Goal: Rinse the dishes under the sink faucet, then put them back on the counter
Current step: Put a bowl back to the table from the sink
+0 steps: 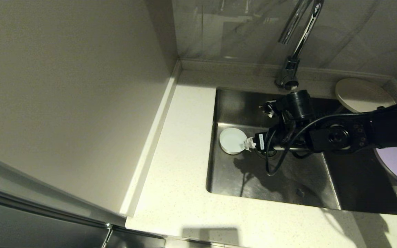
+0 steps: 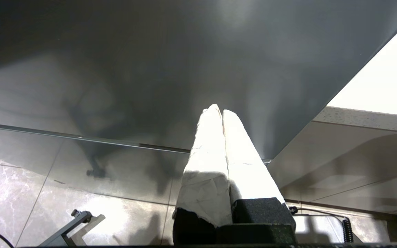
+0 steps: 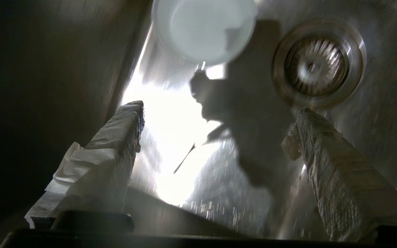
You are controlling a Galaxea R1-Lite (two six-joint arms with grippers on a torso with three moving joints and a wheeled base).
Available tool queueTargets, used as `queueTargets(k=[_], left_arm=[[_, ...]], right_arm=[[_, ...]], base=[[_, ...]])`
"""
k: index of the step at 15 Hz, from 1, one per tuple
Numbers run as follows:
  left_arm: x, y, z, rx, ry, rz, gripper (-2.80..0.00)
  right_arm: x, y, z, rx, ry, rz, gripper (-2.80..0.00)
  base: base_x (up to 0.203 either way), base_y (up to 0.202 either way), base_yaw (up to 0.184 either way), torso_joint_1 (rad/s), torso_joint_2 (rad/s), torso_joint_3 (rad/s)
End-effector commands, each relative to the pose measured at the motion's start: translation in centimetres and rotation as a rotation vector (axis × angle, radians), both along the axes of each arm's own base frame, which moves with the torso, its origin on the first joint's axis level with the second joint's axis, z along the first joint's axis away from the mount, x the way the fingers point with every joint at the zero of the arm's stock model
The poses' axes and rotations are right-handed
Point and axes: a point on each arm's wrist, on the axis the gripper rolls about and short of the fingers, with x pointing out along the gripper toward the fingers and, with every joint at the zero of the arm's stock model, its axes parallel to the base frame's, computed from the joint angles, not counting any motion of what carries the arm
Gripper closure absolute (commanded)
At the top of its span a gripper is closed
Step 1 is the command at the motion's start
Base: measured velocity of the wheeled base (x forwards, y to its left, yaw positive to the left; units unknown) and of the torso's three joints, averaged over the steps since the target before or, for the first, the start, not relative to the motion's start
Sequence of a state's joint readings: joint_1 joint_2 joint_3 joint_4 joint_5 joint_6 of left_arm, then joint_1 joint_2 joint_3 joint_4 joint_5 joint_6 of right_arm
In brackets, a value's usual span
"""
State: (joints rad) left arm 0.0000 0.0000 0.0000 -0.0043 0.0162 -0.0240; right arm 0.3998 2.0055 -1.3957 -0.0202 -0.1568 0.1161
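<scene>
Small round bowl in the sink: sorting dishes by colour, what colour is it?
White; head view shows it best.

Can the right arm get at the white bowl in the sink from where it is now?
Probably yes. The right gripper is inside the sink with its fingers spread wide, the white bowl lies just ahead on the basin floor, and nothing stands between them.

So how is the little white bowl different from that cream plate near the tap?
The white bowl is small and deep-sided, while the cream plate is wider and flatter. The white bowl sits down inside the sink, near its left wall, whereas the cream plate rests up on the counter at the back right corner. The white bowl is whiter; the cream plate looks beige. Both are round and plain.
</scene>
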Motion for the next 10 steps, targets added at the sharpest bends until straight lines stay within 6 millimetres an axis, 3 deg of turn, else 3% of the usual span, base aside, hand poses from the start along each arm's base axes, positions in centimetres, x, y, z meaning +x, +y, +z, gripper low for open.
queueTargets(k=[1, 5, 10], left_arm=[[0.0, 0.0, 0.0, -0.001, -0.002, 0.001, 0.0], [0.0, 0.0, 0.0, -0.001, -0.002, 0.001, 0.0], [0.0, 0.0, 0.0, -0.001, -0.002, 0.001, 0.0]], right_arm=[[3.1, 0.9, -2.1, -0.02, -0.004, -0.045, -2.8], [7.0, 0.6, -4.7, -0.059, -0.036, -0.172, -2.8], [9.3, 1.4, -7.6, -0.044, -0.026, -0.203, -2.8]], base=[[0.0, 0.0, 0.0, 0.0, 0.0, 0.0], [0.0, 0.0, 0.0, 0.0, 0.0, 0.0], [0.0, 0.0, 0.0, 0.0, 0.0, 0.0]])
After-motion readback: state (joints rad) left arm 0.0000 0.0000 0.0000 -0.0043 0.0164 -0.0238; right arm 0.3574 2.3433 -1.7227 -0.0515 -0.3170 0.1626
